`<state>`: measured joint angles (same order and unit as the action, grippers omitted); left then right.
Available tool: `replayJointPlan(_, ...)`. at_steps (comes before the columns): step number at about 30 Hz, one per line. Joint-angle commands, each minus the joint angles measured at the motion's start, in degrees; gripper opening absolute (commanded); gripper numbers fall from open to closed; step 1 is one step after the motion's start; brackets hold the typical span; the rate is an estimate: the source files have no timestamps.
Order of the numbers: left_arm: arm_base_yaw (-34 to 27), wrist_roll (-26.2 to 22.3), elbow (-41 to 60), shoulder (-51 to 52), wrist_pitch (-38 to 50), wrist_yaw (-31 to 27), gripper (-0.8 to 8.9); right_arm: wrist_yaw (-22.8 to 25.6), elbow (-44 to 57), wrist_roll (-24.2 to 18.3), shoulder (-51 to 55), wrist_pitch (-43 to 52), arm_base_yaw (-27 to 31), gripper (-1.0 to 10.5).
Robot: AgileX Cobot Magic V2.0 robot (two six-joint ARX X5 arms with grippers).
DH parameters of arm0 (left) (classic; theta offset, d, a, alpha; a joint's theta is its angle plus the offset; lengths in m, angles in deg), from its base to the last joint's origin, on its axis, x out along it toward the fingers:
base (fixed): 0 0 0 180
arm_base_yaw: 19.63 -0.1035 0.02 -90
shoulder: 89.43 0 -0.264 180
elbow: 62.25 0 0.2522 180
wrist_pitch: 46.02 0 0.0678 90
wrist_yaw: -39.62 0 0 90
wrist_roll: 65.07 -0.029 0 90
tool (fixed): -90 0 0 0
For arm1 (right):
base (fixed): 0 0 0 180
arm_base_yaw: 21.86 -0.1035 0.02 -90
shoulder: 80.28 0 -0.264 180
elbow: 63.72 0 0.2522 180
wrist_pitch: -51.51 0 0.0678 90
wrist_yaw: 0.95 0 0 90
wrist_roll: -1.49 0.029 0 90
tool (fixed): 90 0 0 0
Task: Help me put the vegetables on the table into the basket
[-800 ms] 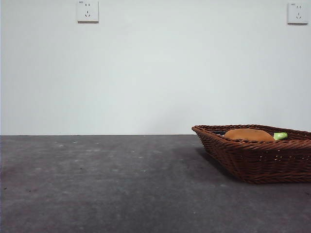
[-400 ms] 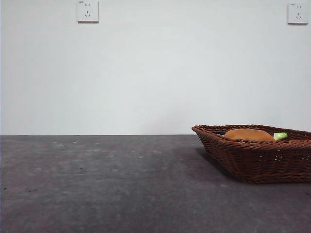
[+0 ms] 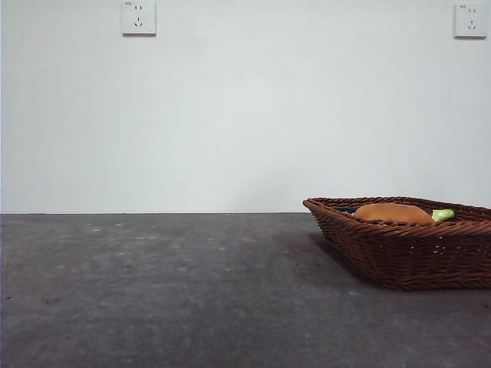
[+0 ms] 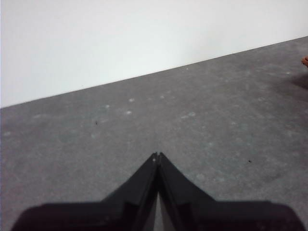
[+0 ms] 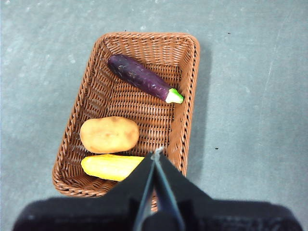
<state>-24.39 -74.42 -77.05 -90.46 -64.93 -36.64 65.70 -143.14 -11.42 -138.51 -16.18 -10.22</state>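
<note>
Right gripper [image 5: 156, 156] was held above the basket [image 5: 188, 91], jaws together, empty; corn cob [image 5: 111, 167], potato [image 5: 109, 134] and eggplant [image 5: 139, 77] were all seen inside. Left gripper [image 4: 157, 156] was closed over bare table [image 4: 216, 120]. Task judged complete; only retreat was needed

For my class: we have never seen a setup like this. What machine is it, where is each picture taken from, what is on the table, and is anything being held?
It is a robot with two arms, each ending in a gripper. One camera looks level across the table; the other two sit on the wrists. The left gripper is shut and empty over bare table. The right gripper, also shut and empty, hangs above the basket. Inside lie an eggplant, a potato and a corn cob. Nothing is held.
</note>
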Motion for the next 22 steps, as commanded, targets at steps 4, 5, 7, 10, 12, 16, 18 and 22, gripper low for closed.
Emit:
replayJointPlan(4,-0.09,0.61,0.61,-1.66,0.04,0.15,-0.03,0.04,0.15,-0.28,-0.13,0.35,-0.04,0.0)
replayJointPlan(5,-0.09,0.61,0.61,-1.95,0.04,0.15,-0.03,0.04,0.15,-0.28,-0.13,0.35,-0.04,0.0)
replayJointPlan(7,-0.09,0.61,0.61,-2.67,0.04,0.15,-0.04,0.04,0.15,-0.28,-0.13,0.35,-0.04,0.0)
replayJointPlan(10,-0.09,0.61,0.61,-3.65,0.04,0.15,-0.03,0.04,0.15,-0.28,-0.13,0.35,-0.04,0.0)
replayJointPlan(12,-0.09,0.61,0.61,-4.26,0.07,0.15,-0.03,0.04,0.15,-0.28,-0.13,0.35,-0.04,0.0)
replayJointPlan(16,-0.09,0.61,0.61,-5.42,0.04,0.15,-0.03,0.04,0.15,-0.35,-0.13,0.35,-0.04,0.0)
replayJointPlan(18,-0.09,0.61,0.61,-6.14,0.07,0.15,-0.04,1.49,0.15,-3.13,-0.13,0.39,-0.04,0.0)
replayJointPlan(22,-0.09,0.61,0.61,-7.56,0.04,0.15,-0.03,6.69,0.15,-4.52,-0.13,0.35,-0.04,0.0)
